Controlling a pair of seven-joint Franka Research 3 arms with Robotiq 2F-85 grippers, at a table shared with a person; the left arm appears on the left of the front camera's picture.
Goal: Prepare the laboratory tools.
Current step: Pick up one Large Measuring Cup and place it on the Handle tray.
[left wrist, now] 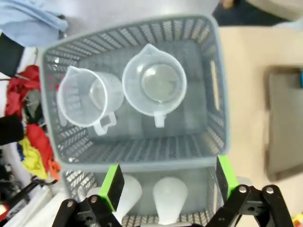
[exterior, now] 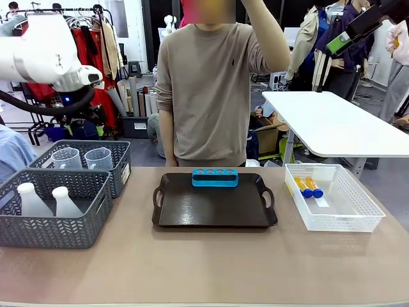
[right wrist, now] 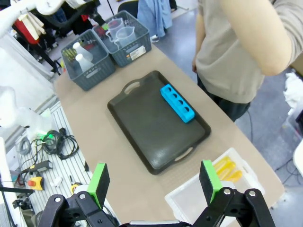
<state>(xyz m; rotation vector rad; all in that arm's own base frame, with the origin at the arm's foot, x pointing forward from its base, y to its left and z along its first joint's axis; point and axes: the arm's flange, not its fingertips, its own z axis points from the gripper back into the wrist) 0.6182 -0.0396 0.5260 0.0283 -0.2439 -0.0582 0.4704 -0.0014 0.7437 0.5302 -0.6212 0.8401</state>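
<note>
Two clear handled beakers [left wrist: 154, 80] stand in the farther grey basket [left wrist: 215, 90], seen in the front view at the left as the beakers [exterior: 83, 158]. My left gripper [left wrist: 168, 182] hangs open above that basket, holding nothing. Two white conical flasks [exterior: 48, 200] stand in the nearer grey basket [exterior: 51, 233]; the flasks [left wrist: 170, 198] show between the left fingers. Blue-capped tubes of orange liquid [exterior: 305, 187] lie in the white mesh basket [exterior: 332, 220]. My right gripper [right wrist: 154, 181] is open and empty, high over the table's right end, above the tubes [right wrist: 225, 168].
A black tray [exterior: 211, 214] sits mid-table with a blue tube rack [exterior: 215, 177] at its far edge. A person in a beige sweater [exterior: 204, 96] stands just behind it with one arm raised. A white table [exterior: 339, 128] stands beyond at the right.
</note>
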